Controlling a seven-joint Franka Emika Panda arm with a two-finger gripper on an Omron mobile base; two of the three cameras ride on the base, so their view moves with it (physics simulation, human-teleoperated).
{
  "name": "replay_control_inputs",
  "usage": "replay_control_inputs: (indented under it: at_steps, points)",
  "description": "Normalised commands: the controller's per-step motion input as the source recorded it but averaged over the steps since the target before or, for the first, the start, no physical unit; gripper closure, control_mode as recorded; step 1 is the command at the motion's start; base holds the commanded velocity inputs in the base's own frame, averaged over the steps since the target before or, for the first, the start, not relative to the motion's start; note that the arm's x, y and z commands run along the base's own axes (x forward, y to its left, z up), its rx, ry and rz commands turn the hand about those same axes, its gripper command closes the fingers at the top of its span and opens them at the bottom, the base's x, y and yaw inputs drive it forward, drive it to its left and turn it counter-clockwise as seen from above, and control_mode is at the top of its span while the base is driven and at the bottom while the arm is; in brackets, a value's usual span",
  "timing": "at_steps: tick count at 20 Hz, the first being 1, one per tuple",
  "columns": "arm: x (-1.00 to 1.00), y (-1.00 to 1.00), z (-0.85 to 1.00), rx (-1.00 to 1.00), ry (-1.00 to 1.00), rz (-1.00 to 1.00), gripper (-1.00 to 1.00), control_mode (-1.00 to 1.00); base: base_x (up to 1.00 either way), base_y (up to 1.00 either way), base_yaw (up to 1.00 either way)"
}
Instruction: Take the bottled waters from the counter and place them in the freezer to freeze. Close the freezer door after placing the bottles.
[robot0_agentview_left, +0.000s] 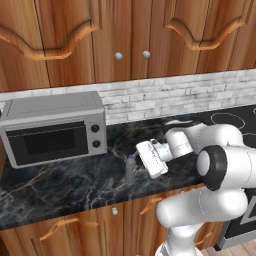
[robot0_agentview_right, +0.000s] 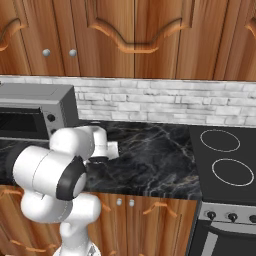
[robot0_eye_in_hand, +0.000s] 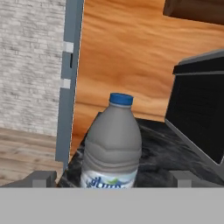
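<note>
Greyish bottle (robot0_eye_in_hand: 112, 146) upright on counter (robot0_agentview_left: 60, 187), between wide-open pincer (robot0_eye_in_hand: 112, 178) fingertips.

Bottle (robot0_eye_in_hand: 113, 146), centre of hand view: grey body, blue cap, white label with blue lettering and green touch.
Counter (robot0_agentview_left: 60, 187), lower left of left base view: black marble, pale veins.
Cabinets (robot0_agentview_left: 125, 35), top: brown wood grain, curved trim, silver knobs.
Backsplash (robot0_agentview_right: 165, 105), middle band of right base view: whitish-grey brick pattern.
Microwave (robot0_agentview_left: 55, 127), left: silver casing, dark window.
Stove (robot0_agentview_right: 225, 162), right: black top, white ring outlines.
</note>
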Motion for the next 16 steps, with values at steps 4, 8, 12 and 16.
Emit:
replay_control_inputs:
  at_steps: [4, 8, 12, 16]
  points:
    - [0.00, 0.13, 0.00, 0.00, 0.00, 0.00, -1.00, -1.00, 0.00, 0.00, 0.00]
    - [0.00, 0.12, -0.04, 0.00, 0.00, 0.00, -1.00, -1.00, 0.00, 0.00, 0.00]
    - [-0.03, 0.14, -0.08, 0.00, 0.01, 0.00, -1.00, -1.00, 0.00, 0.00, 0.00]
    - [-0.04, 0.08, -0.05, 0.00, 0.00, 0.00, -1.00, -1.00, 0.00, 0.00, 0.00]
